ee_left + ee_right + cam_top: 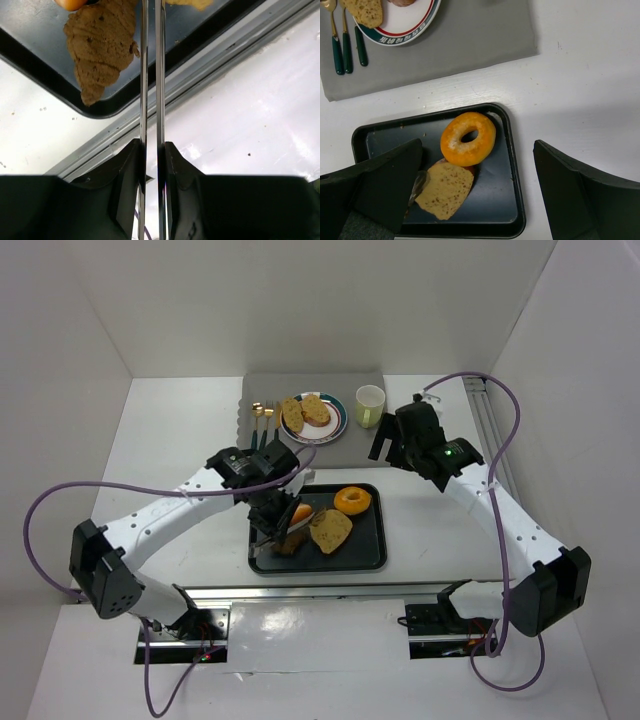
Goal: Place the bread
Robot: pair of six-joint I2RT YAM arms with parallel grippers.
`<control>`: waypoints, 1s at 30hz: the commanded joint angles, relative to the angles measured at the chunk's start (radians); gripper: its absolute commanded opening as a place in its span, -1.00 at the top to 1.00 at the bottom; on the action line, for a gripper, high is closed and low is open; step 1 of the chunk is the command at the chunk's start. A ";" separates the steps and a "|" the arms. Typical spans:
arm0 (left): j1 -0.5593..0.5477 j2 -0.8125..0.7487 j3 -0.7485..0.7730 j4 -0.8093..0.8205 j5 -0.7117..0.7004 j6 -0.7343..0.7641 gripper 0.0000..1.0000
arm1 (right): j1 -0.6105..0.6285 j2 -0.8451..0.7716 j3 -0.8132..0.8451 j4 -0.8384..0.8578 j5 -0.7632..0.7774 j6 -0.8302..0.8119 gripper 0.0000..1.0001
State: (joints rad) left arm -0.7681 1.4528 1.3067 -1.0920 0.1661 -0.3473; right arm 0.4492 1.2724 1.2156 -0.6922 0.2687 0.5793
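Note:
One toasted bread slice lies on the black tray, also in the right wrist view. Two more slices lie on the plate. My left gripper is shut on metal tongs over the tray's left part. The tong blades are nearly together and run between the dark brown chunk and the slice's edge; their tip sits at the slice's left edge. My right gripper is open and empty above the table, right of the tray.
A glazed ring doughnut lies at the tray's far right, touching the slice in the right wrist view. The grey placemat carries the plate and green-handled cutlery. A pale green cup stands next to the plate. White walls enclose the table.

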 commanded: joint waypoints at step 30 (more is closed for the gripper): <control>0.389 0.219 0.374 0.485 -0.097 -0.142 1.00 | 0.019 0.071 0.050 0.069 0.007 -0.033 -0.98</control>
State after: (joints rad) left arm -0.4084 1.6115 1.6184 -0.7353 0.0109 -0.4709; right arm 0.4606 1.3449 1.2236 -0.6319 0.2523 0.5587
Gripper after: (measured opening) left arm 0.359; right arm 0.990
